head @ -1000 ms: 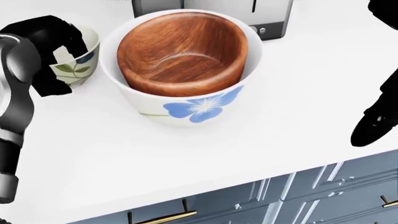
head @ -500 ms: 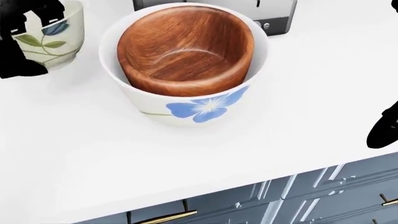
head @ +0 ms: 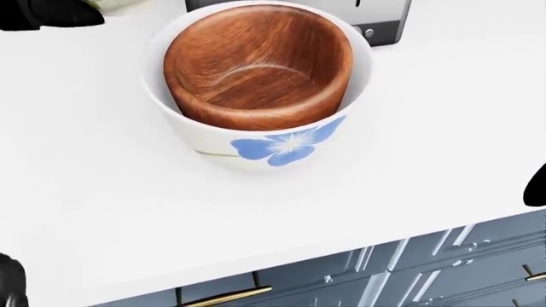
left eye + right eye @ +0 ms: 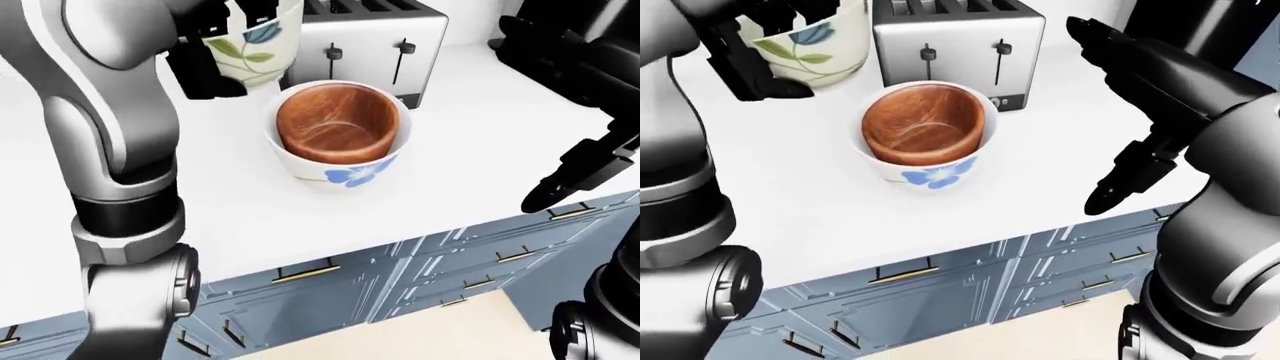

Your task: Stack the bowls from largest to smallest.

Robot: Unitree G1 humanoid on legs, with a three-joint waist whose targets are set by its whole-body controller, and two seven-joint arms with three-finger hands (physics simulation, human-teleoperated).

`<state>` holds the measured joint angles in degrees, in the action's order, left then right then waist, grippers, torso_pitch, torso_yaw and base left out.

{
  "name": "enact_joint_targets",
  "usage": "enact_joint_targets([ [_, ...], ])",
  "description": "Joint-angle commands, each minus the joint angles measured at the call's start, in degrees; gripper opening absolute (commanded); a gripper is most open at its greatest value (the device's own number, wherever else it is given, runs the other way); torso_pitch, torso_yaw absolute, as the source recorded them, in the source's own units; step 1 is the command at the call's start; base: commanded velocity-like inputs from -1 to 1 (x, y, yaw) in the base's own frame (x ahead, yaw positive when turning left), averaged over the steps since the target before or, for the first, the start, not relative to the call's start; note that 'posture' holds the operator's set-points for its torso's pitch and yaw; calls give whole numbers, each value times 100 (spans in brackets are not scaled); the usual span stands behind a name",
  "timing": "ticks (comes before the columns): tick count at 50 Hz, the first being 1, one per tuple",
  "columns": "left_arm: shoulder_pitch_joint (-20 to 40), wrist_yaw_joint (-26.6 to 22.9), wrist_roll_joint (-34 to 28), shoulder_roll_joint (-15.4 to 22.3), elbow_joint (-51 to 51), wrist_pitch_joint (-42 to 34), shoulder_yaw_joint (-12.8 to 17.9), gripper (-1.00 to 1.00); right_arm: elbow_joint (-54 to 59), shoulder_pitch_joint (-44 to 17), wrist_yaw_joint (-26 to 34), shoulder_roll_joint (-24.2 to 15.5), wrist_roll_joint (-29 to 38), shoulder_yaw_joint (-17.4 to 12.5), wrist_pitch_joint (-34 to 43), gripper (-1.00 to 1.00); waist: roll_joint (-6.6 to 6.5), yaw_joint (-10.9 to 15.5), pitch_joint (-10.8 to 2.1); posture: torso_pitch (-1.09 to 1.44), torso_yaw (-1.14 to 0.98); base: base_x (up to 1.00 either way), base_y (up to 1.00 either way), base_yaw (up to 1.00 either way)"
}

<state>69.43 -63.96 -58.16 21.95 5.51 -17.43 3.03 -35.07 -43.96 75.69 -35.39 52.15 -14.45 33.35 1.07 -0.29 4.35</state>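
A large white bowl [image 3: 223, 142] with a blue flower stands on the white counter [image 3: 102, 211], and a wooden bowl [image 3: 256, 64] is nested upright inside it. My left hand [image 4: 758, 56] is shut on a small cream bowl [image 4: 812, 41] with a leaf and blue flower print, holding it in the air up and to the left of the stacked pair. In the head view only a black edge of that hand shows at the top left. My right hand [image 4: 1128, 176] hangs open over the counter's right edge, with nothing in it.
A silver four-slot toaster [image 4: 955, 37] stands just above the stacked bowls, close to the white bowl's rim. Blue drawers with brass handles [image 4: 400, 277] run below the counter edge. My left arm [image 4: 110, 135] fills the left side of the left-eye view.
My left hand has lifted the small cream bowl off the counter and up out of the head view's top left. The right hand has slipped further toward the right edge.
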Motion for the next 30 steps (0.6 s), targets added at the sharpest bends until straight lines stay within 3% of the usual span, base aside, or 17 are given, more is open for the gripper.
enact_joint_targets([
  [1, 145, 26, -108, -62, 267, 12, 19, -100, -64, -131, -134, -75, 25, -72, -19, 100, 23, 4, -151, 0, 0, 0, 0, 0],
  [13, 99, -232, -392, -738, 823, -33, -178, -100, -122, -25, -189, -15, 31, -63, -5, 100, 83, 31, -149, 0, 0, 0, 0, 0],
  [30, -220, 277, -825, -1664, 602, 216, -564, -100, -104, 215, -396, 24, -88, -136, -82, 100, 152, 58, -175, 0, 0, 0, 0, 0],
])
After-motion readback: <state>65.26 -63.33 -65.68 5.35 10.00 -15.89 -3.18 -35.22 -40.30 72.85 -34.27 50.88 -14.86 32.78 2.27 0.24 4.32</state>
